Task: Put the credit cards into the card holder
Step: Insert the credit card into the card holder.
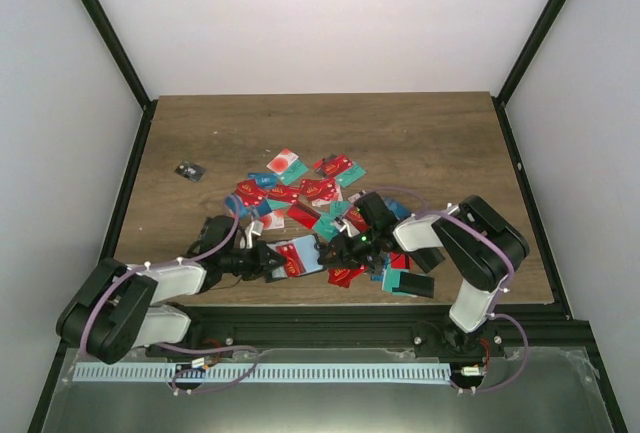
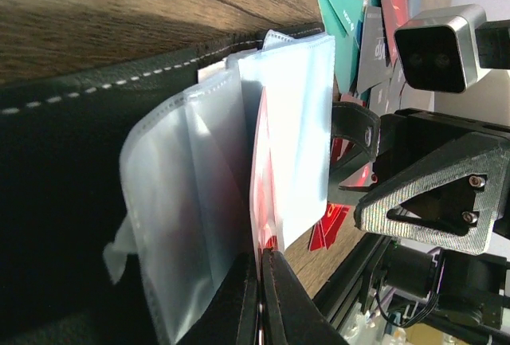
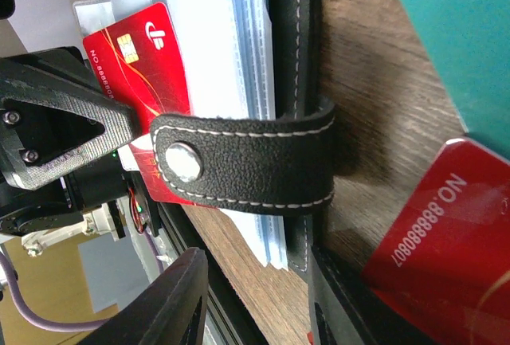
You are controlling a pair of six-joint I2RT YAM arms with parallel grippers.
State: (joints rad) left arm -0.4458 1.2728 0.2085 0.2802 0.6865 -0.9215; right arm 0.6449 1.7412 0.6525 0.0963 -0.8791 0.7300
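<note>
**Red card part-way into the card holder, both tools at it**

The card holder sits open near the front edge of the surface, between the two arms, with loose cards heaped just beyond. The left tool is pinched fully closed on the red card. The right tool stands part open astride the holder's edge by the clasp tab; whether it truly grips I can't tell. A red card pokes from one pocket. To my eye, the left pinch should stay firm while the card is pushed straight along the sleeve, so it won't snag.
</note>
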